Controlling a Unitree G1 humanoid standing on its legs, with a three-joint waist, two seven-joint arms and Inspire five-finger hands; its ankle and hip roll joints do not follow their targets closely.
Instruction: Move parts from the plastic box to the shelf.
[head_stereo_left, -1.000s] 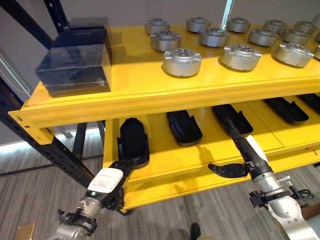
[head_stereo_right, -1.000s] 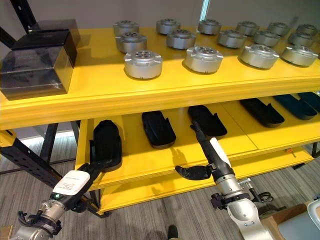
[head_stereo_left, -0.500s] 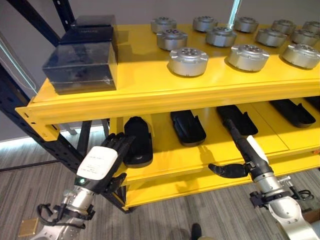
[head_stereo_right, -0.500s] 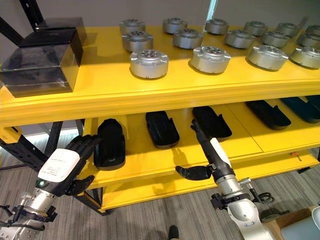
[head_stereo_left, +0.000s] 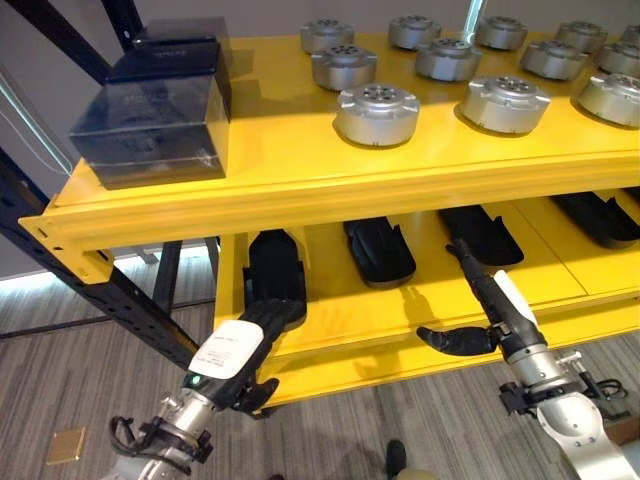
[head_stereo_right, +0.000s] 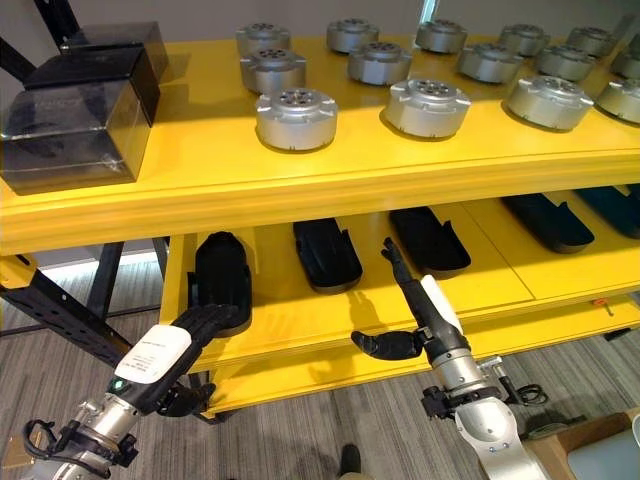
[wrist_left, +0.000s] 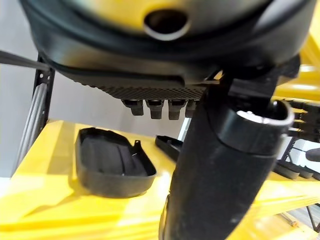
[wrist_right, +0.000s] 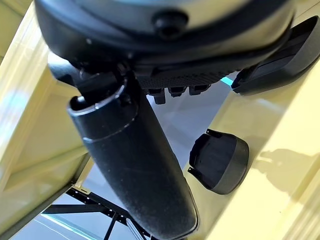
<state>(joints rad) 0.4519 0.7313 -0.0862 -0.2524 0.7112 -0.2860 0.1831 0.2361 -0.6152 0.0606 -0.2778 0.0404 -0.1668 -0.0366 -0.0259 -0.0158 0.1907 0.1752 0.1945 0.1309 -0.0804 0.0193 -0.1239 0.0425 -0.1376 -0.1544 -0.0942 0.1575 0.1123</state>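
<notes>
While left hand (head_stereo_left: 232, 352) reaches with fingers straight, apart, leftmost black part (head_stereo_left: 274, 278) lies on lower shelf (head_stereo_left: 330, 320), long axis front-to-back; right hand (head_stereo_left: 488, 300) fingers straight, empty.

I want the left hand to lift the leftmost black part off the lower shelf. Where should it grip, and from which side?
Probably the near end of the leftmost black part, approached from the shelf's open front. The part is long, lies flat and runs front to back, and that rounded end sits right by the left hand. The upper shelf overhangs it, so reaching down from above looks blocked. Pinch across its narrow width.
</notes>
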